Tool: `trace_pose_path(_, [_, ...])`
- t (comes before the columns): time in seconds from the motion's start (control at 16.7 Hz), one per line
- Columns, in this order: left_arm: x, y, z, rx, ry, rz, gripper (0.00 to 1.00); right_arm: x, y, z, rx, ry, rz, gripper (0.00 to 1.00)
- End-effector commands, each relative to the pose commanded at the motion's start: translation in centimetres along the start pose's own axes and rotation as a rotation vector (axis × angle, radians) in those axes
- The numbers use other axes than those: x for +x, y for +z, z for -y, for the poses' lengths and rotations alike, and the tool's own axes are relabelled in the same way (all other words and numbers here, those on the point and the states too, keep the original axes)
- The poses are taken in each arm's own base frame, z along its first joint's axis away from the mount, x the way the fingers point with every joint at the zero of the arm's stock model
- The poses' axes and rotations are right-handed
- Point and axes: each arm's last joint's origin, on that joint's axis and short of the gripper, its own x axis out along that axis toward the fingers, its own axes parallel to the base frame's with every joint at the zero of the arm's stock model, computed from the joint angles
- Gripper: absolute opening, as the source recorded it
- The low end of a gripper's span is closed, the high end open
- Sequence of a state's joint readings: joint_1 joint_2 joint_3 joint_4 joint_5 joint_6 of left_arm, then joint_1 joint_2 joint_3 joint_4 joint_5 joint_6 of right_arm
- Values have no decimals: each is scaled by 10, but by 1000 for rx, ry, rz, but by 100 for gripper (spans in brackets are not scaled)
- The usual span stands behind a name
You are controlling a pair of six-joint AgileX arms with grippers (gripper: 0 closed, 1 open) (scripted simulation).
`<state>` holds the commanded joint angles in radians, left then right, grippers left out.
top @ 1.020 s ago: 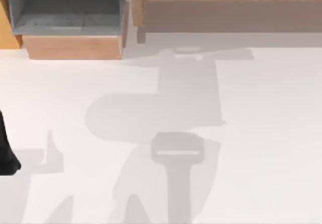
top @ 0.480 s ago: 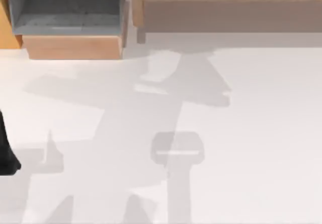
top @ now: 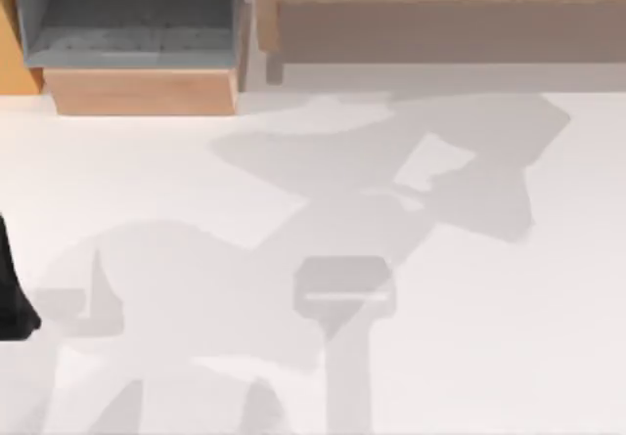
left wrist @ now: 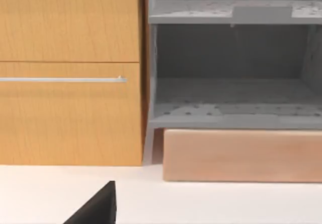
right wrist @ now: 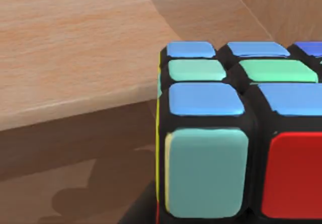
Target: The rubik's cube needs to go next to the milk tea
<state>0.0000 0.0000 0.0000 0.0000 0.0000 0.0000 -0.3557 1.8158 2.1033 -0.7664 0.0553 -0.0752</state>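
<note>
While top view has shadowed table [top: 509,337], right wrist has rubik's cube [right wrist: 221,133].

A white table [top: 509,337] spreads across the top view, its surface crossed by soft grey shadows. Along its far edge stand pieces of furniture — a grey open shelf unit [top: 127,20] at the left, set on a pale wooden base [top: 142,91], and a long wooden bench-like piece [top: 440,15] running to the right. The left wrist view shows the same grey shelf unit [left wrist: 231,73] beside an orange-brown wooden cabinet [left wrist: 70,73] with a thin metal handle — both at the table's edge [left wrist: 201,204].
</note>
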Motion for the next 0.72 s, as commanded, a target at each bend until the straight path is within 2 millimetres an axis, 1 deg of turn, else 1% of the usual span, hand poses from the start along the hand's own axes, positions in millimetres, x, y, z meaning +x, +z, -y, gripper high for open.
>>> trace_pose_path(0.12, [0,0,0,0,0,0,100,29,-22,-17,-46,40,-195,0])
trace_pose_path(0.24, [0,0,0,0,0,0,100,62,-50,-41,-101,100,-398,0])
trace_pose_path(0.48, [0,0,0,0,0,0,100,125,-119,-91,-207,222,-788,0])
trace_pose_path(0.6, [0,0,0,0,0,0,100,148,-152,-108,-243,263,-944,0])
trace_pose_path(0.72, [0,0,0,0,0,0,100,161,-172,-114,-255,279,-1035,0])
